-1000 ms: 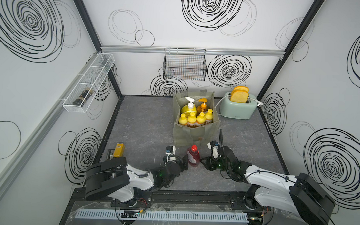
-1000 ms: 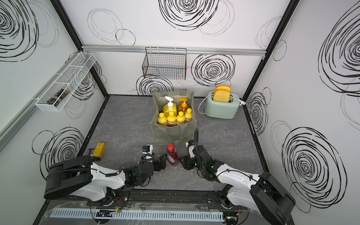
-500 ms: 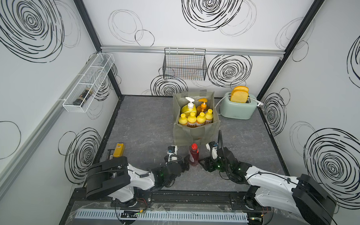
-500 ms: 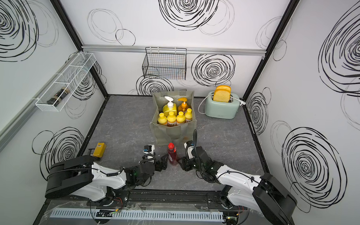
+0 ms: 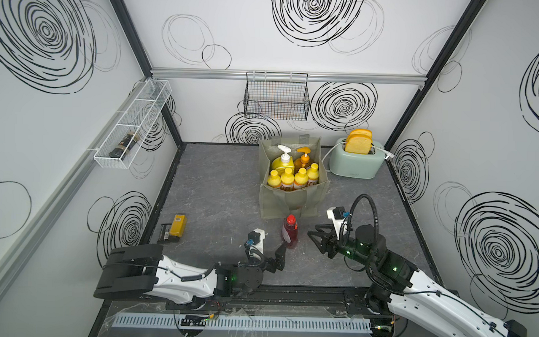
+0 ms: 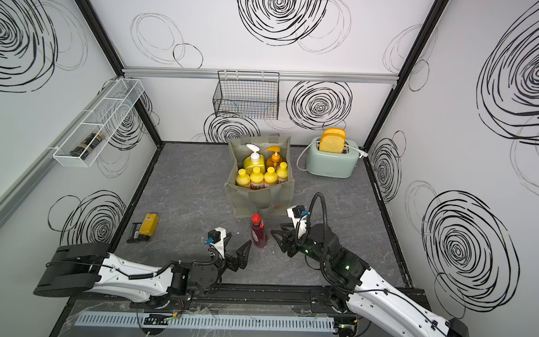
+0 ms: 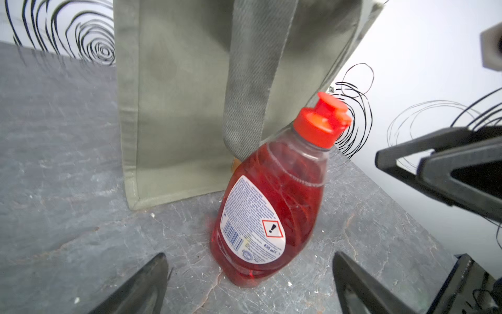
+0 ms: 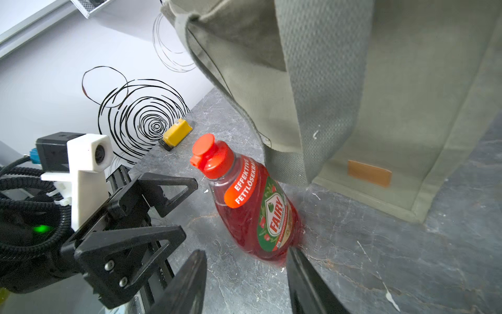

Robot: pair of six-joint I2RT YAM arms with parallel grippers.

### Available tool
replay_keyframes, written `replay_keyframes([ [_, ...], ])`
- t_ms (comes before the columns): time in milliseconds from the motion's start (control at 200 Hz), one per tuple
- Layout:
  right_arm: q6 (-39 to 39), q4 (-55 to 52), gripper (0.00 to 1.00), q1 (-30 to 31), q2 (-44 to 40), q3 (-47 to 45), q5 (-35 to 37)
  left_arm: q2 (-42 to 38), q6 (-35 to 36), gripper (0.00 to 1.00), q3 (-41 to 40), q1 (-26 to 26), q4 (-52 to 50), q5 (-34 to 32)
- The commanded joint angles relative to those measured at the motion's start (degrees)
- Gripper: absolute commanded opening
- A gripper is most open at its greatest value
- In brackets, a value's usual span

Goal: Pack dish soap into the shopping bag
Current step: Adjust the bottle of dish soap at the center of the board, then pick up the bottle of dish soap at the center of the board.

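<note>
Both top views: grey marbled tabletop (image 5: pixel 215 189), swirl-marked walls (image 5: pixel 251 29), left gripper (image 5: pixel 267 248) and right gripper (image 5: pixel 313 231) spread-jawed beside red bottle (image 5: pixel 290 234).

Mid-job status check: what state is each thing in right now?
Squat red-capped red plastic soap bottle: upright on the table, cap shut, unheld.
Boxy grey-green fabric shopping bag: upright, open-topped, six soap bottles inside.
Left claw: open, empty.
Right claw: open, empty.
Mint-green toaster: two bread slices sticking up.
</note>
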Motion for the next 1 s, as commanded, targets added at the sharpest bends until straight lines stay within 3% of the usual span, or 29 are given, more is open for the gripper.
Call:
replay_keyframes([
  [0, -2.9, -3.4, 0.55, 0.4, 0.8, 3.6, -1.0, -5.6, 12.7, 0.96, 0.5, -3.2, 7.3, -6.3],
  [85, -3.5, -3.1, 0.56, 0.4, 2.4, 6.5, -2.0, -10.0, 18.4, 0.96, 6.3, -4.2, 3.0, -7.3],
  [200, -4.8, -4.8, 0.62, 0.4, 4.8, 11.3, -1.9, -14.2, 21.1, 0.96, 15.2, -0.8, -3.9, -5.5],
  [315, -6.1, -7.5, 0.63, 0.4, 6.3, 16.0, -1.3, -17.5, 18.3, 0.99, 26.4, 7.1, -14.1, 4.0],
  [415, -6.5, -9.8, 0.63, 0.3, 7.0, 19.0, -0.8, -17.2, 15.2, 0.99, 36.4, 17.3, -25.3, 13.5],
  [610, -6.8, -11.2, 0.63, 0.5, 9.4, 21.6, -1.3, -9.6, 14.3, 0.99, 56.1, 39.9, -46.9, 33.8],
  [710, -7.4, -13.6, 0.63, 0.7, 11.4, 24.0, -0.7, -3.6, 14.8, 0.99, 63.2, 49.4, -53.2, 43.6],
  [796, -8.6, -15.0, 0.64, 1.0, 13.0, 25.9, 1.0, 0.9, 16.8, 0.99, 66.3, 53.9, -55.7, 48.8],
  [996, -11.0, -15.5, 0.64, 1.5, 18.2, 29.0, 2.8, 6.7, 19.4, 0.96, 68.0, 58.6, -59.5, 52.6],
])
